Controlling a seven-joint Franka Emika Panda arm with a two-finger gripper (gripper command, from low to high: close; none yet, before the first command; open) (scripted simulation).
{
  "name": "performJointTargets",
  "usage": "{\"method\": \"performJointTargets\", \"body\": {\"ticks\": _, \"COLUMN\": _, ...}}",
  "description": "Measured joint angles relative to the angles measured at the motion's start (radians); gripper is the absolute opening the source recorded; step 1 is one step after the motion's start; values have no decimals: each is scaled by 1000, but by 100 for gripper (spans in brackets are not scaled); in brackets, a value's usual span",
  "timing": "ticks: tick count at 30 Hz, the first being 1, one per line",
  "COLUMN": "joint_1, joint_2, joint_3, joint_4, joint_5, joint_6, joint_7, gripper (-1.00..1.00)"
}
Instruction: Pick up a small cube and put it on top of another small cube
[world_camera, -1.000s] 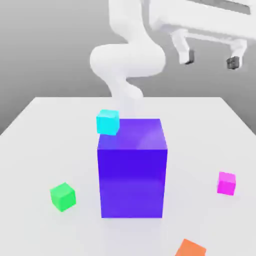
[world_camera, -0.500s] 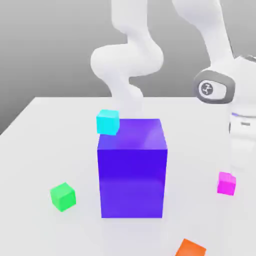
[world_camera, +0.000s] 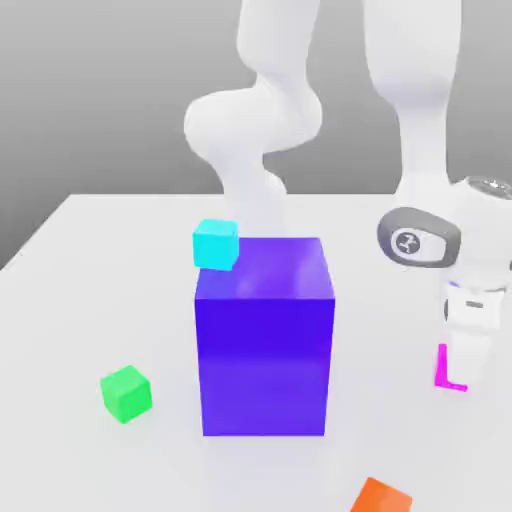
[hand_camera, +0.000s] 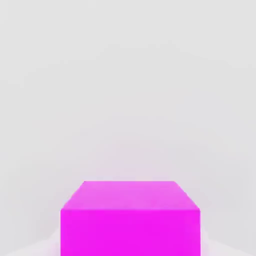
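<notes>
While the arm's hand (world_camera: 476, 335) covers most of it at the frame's lower right, the magenta cube (world_camera: 441, 368) rests on the table (world_camera: 90, 290).

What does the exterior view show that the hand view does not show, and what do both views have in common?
The exterior view alone shows the robot arm lowered at that view's right, the big purple-blue block in the middle, the cyan cube on top of the block at its far left corner, the green cube and the orange cube at the front edge. The hand view alone shows the full top face and the upper part of one side of the magenta cube, seen from very near. Both views share the magenta cube, mostly hidden behind the arm in the exterior view, and the white table.
</notes>
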Motion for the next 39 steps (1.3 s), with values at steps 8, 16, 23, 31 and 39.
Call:
{"method": "performJointTargets", "body": {"ticks": 8, "joint_1": -115, "joint_2": -220, "joint_3": 150, "joint_4": -50, "joint_5": 208, "joint_6": -164, "joint_7": -193, "gripper": -100}}
{"method": "performJointTargets", "body": {"ticks": 16, "joint_1": -234, "joint_2": -482, "joint_3": 66, "joint_4": -47, "joint_5": 6, "joint_6": -367, "joint_7": -522, "gripper": -100}}
{"method": "performJointTargets", "body": {"ticks": 23, "joint_1": -287, "joint_2": -719, "joint_3": -59, "joint_4": -49, "joint_5": -90, "joint_6": -518, "joint_7": -884, "gripper": -100}}
{"method": "performJointTargets", "body": {"ticks": 31, "joint_1": -343, "joint_2": -951, "joint_3": -243, "joint_4": -58, "joint_5": -185, "joint_6": -646, "joint_7": -1311, "gripper": -100}}
{"method": "performJointTargets", "body": {"ticks": 39, "joint_1": -400, "joint_2": -1095, "joint_3": -467, "joint_4": -71, "joint_5": -276, "joint_6": -711, "joint_7": -1740, "gripper": -100}}
